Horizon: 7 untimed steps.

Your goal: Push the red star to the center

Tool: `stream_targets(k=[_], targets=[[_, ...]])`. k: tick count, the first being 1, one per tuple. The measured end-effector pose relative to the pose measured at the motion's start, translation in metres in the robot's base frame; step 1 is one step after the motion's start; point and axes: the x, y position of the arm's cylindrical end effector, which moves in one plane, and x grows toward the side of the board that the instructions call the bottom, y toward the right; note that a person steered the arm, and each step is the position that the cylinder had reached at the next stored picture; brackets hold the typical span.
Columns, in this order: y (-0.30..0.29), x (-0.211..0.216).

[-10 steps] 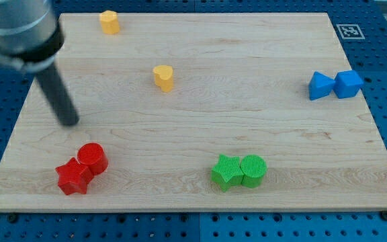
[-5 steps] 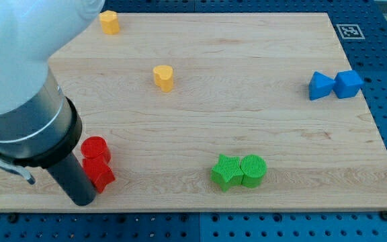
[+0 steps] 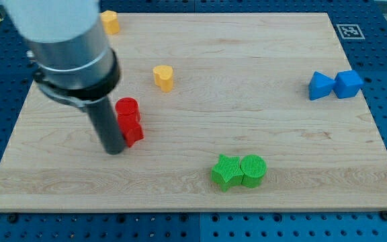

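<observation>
Tip [image 3: 115,150] pressed against the left side of the red star [image 3: 132,132], placed to shove it right toward the board's [image 3: 261,60] centre. Red cylinder [image 3: 127,108] touching the star's far side. No pincer fitted, only a rod. Star left of centre.

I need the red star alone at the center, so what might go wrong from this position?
1. The red cylinder touches the red star, so my tip, pressed at the star's left, will likely carry both along.
2. The rod hides part of the star, so contact may be off-centre and the star could slip aside.
3. The yellow heart sits nearby toward the view's top-right and could get bumped.
</observation>
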Motion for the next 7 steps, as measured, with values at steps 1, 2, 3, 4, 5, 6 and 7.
stream_targets(k=[1, 2, 3, 4, 5, 6, 7], targets=[[0.04, -0.003], [0.072, -0.004], [0.06, -0.004], [0.024, -0.003], [-0.004, -0.004], [0.003, -0.012], [0.003, -0.026]])
